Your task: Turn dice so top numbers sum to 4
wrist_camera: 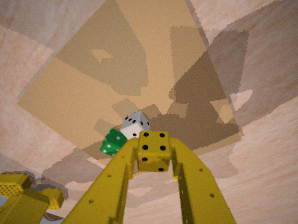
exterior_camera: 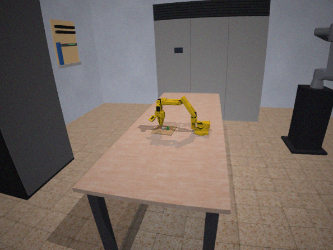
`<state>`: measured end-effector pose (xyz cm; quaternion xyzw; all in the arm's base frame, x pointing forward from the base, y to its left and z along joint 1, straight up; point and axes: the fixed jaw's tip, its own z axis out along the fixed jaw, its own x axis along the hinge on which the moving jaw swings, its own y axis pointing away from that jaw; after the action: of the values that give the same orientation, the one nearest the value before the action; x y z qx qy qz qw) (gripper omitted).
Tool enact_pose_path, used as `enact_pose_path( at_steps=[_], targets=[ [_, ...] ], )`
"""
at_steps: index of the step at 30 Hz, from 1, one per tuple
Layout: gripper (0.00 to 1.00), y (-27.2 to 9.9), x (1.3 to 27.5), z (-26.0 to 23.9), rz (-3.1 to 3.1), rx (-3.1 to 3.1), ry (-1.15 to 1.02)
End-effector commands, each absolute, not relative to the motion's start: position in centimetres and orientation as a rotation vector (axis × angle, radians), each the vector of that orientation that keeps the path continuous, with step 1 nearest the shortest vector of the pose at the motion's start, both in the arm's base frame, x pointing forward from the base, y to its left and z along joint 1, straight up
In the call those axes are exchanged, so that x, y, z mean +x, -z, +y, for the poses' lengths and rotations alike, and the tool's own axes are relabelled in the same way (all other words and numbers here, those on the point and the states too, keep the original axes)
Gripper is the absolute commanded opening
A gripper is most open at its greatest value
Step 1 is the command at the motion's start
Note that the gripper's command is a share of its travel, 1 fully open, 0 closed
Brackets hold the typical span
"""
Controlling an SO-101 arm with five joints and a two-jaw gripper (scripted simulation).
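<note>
My gripper [wrist_camera: 154, 152] [exterior_camera: 161, 123] is shut on a yellow die [wrist_camera: 154, 150] and holds it in the air above the tan mat [wrist_camera: 75, 95] [exterior_camera: 171, 132]. The yellow die's face toward the wrist camera shows several black pips. A white die [wrist_camera: 135, 124] [exterior_camera: 163, 128] and a green die [wrist_camera: 113, 142] [exterior_camera: 167, 128] lie side by side on the mat, just below the fingertips. In the exterior view the held die is too small to make out.
The mat lies flat on the long wooden table [exterior_camera: 157, 168], near the arm's yellow base [exterior_camera: 202, 128]. A dark cabinet [exterior_camera: 25, 98] stands at the left, a black pedestal [exterior_camera: 308, 117] at the right.
</note>
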<state>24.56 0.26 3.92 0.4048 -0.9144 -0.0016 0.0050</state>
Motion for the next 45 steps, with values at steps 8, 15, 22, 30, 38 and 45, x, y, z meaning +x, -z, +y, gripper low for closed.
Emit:
enact_pose_path(
  at_steps=[8, 15, 22, 30, 38, 45],
  targets=[
    [0.00, -4.1, 25.0, 0.1, -2.896, 1.291, -0.021],
    [0.00, -4.0, 25.0, 0.1, -2.896, 1.291, -0.021],
    [0.00, -3.6, 25.1, 0.1, -2.896, 1.291, -0.021],
    [0.00, -3.5, 25.1, 0.1, -2.896, 1.291, -0.021],
    [0.00, -3.0, 25.1, 0.1, -2.896, 1.291, -0.021],
    [0.00, -2.9, 25.1, 0.1, -2.896, 1.291, -0.021]
  ],
)
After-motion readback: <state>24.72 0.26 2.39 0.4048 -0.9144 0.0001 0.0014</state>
